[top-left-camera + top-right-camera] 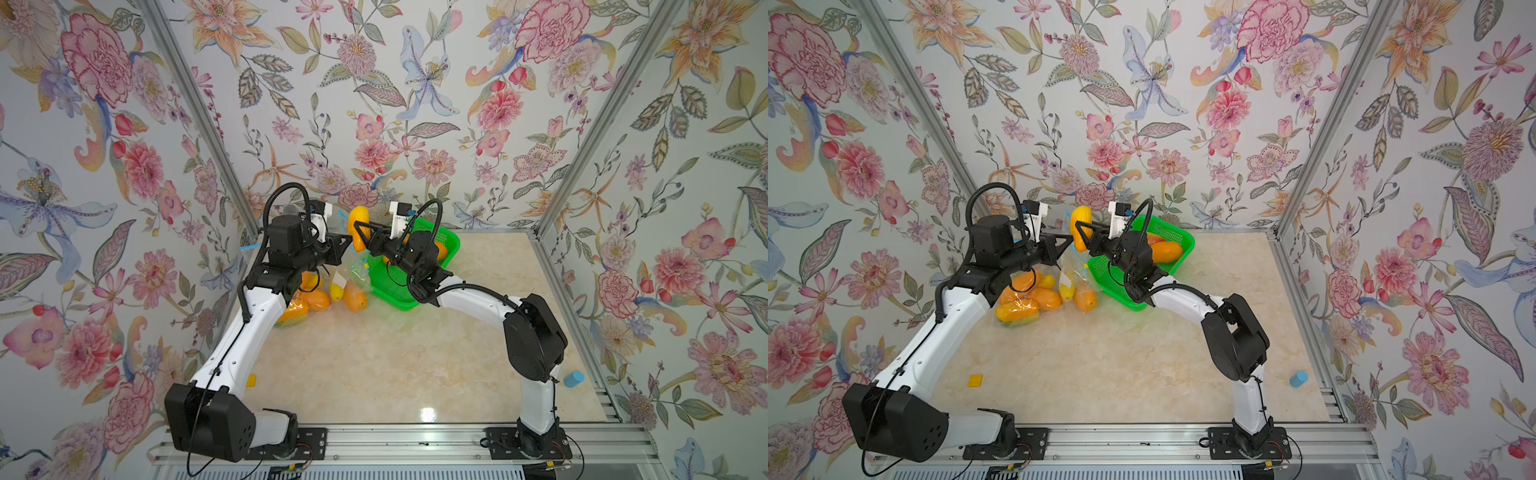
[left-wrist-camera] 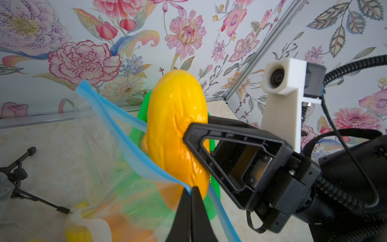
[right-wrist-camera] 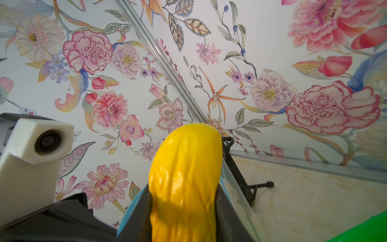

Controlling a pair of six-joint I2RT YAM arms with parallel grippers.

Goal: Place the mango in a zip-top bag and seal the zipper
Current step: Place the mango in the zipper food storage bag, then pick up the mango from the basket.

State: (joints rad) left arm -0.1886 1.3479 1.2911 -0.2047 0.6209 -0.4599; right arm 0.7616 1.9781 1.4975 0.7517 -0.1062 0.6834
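The beige marbled tabletop (image 1: 395, 365) fills the lower middle of both top views. The green plastic basket (image 1: 395, 301) sits toward its far edge, right of centre, with orange fruit in it. Just left of the basket stands the clear zip-top bag (image 1: 353, 274), its bottom on the tabletop with what looks like fruit already inside and its mouth lifted. Over that mouth, at upper centre of both top views, the yellow mango (image 1: 358, 218) stands nearly upright. The right tool (image 3: 184, 201) has it clamped at its lower half, jaws partly spread to the fruit's width. The left tool (image 2: 191, 188) is fully closed, pinching the near lip of the blue zipper strip (image 2: 117, 134). In the left wrist view this lip crosses in front of the mango while the far lip runs behind it, so the lower end seems to be just entering the opening. To do this insertion well, the left tool should hold its lip taut and drawn away from the fruit. The right tool should lower the mango end-first along its long axis, watching that the limp far lip does not fold inward, and let go only once most of the fruit is below the zipper line.
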